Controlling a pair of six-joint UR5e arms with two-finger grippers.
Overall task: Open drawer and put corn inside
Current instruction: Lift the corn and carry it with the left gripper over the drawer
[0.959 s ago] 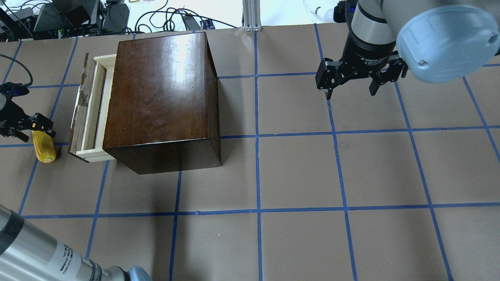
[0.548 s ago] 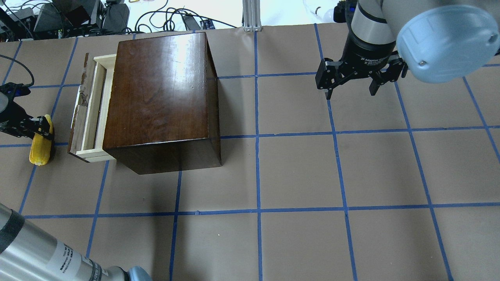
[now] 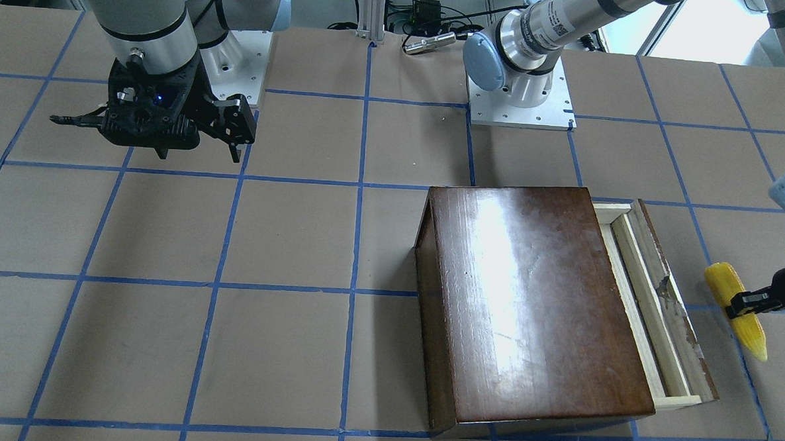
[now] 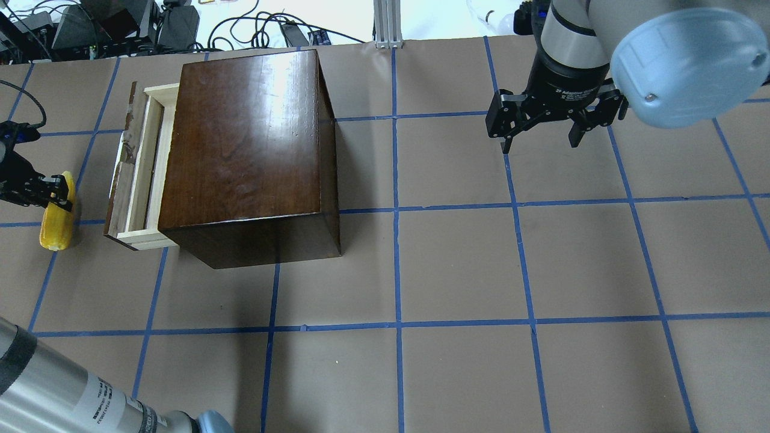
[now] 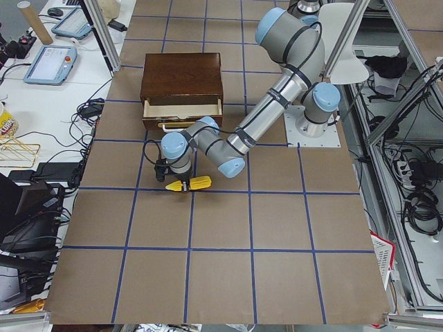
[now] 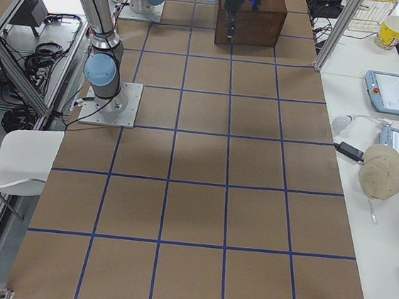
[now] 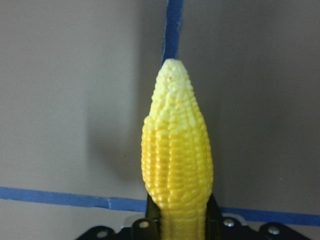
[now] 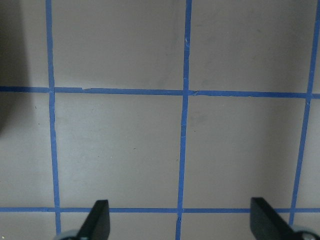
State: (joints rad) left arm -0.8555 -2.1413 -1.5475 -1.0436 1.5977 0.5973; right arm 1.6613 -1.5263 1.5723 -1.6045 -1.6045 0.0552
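The yellow corn (image 4: 56,222) is held by my left gripper (image 4: 57,193), which is shut around its middle, left of the drawer. It also shows in the front view (image 3: 739,315), the left wrist view (image 7: 176,160) with its tip pointing away, and the left side view (image 5: 190,184). The drawer (image 4: 137,174) of pale wood with a worn dark front stands partly pulled out of the glossy dark-brown box (image 4: 246,144); its inside looks empty. My right gripper (image 4: 539,135) is open and empty, hanging above the table at the far right.
The table (image 4: 457,270) is brown paper with a blue tape grid. Cables and equipment (image 4: 90,27) lie beyond the far edge. The right wrist view shows only bare table between the open fingers (image 8: 100,217).
My left gripper has closed on the corn, with the cob turning a little. The right arm and the drawer have not moved.
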